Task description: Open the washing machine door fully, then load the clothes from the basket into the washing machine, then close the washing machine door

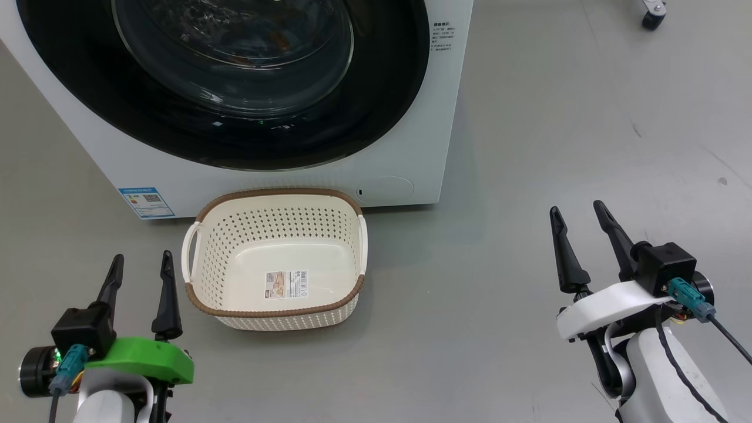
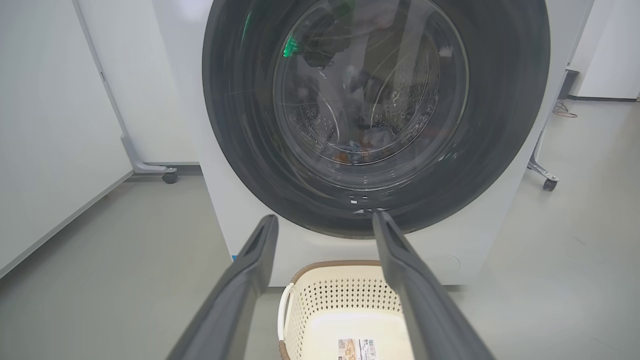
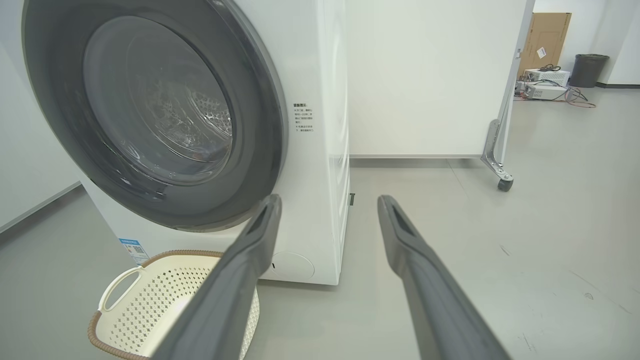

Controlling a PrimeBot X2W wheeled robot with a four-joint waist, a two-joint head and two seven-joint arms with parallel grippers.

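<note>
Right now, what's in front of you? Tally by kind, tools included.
White front-loading washing machine: 1
Round black-rimmed glass door, shut: 1
Cream perforated plastic basket, brown rim, empty: 1
Dark two-fingered tools, left tool and right tool, both open: 2
Total: 5

1. The left claw (image 1: 143,256) sits low on the robot's left side. Its two dark fingers (image 1: 167,294) are spread wide, pointing forward, with nothing between them.
2. The right claw (image 1: 576,207) is on the right side, also spread wide and empty, its tips leaning slightly leftward.
3. The left wrist has a green collar (image 1: 147,359) and the right wrist a white collar (image 1: 611,299).
4. The two arms are well apart.
</note>
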